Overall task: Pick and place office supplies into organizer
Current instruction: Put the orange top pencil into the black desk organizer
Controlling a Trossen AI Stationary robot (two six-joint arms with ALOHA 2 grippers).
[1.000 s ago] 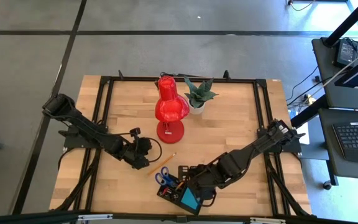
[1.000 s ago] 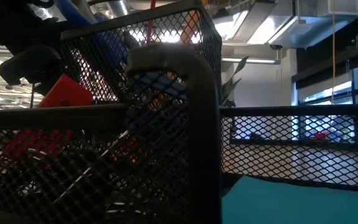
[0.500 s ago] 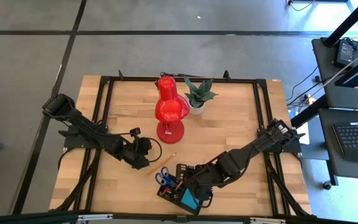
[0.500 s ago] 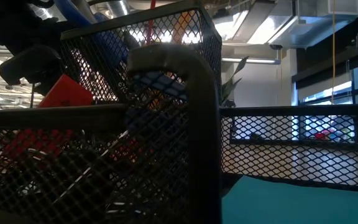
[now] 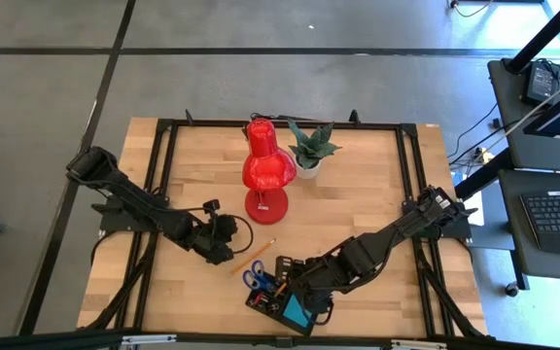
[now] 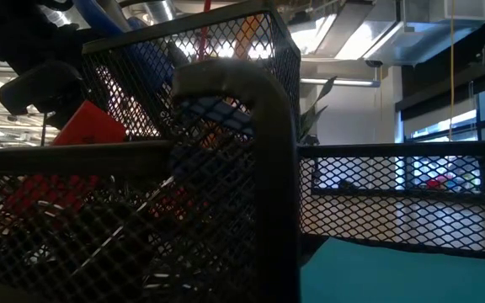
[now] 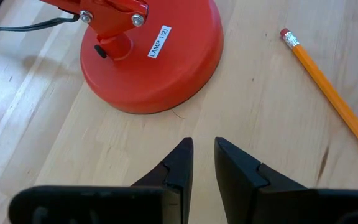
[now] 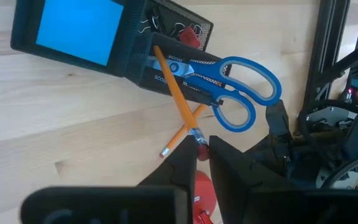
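The left gripper point(image 5: 224, 245) hovered low over the wooden table point(image 5: 377, 194), up and to the left of the organizer point(image 5: 278, 264), with its two fingers point(image 7: 178, 163) slightly parted and nothing between them. A loose orange pencil point(image 5: 259, 249) lay flat on the wood just left of and above the organizer, near that gripper but not touching it, and the red desk lamp point(image 5: 266, 167) stood farther back from the organizer on its round base point(image 7: 154, 56). A small green potted plant point(image 5: 309, 148) stood well behind the organizer, just beside the lamp. The organizer, a black mesh tray, sat near the front edge of the table. Blue-handled scissors point(image 8: 229, 84) stuck out of its left end, handles outward. One more orange pencil point(image 8: 176, 93) stood in the same end, leaning out over the rim. A small red block point(image 8: 190, 37) lay in a compartment just in front of them, and the low view showed it through the mesh wall point(image 6: 226, 126). A blue square note pad point(image 8: 79, 31) filled the organizer's right end. The right gripper point(image 5: 304, 292) hung directly above the organizer, and the eraser end of the leaning pencil sat right at its tips. Whether it gripped that pencil or had let it go could not be told.
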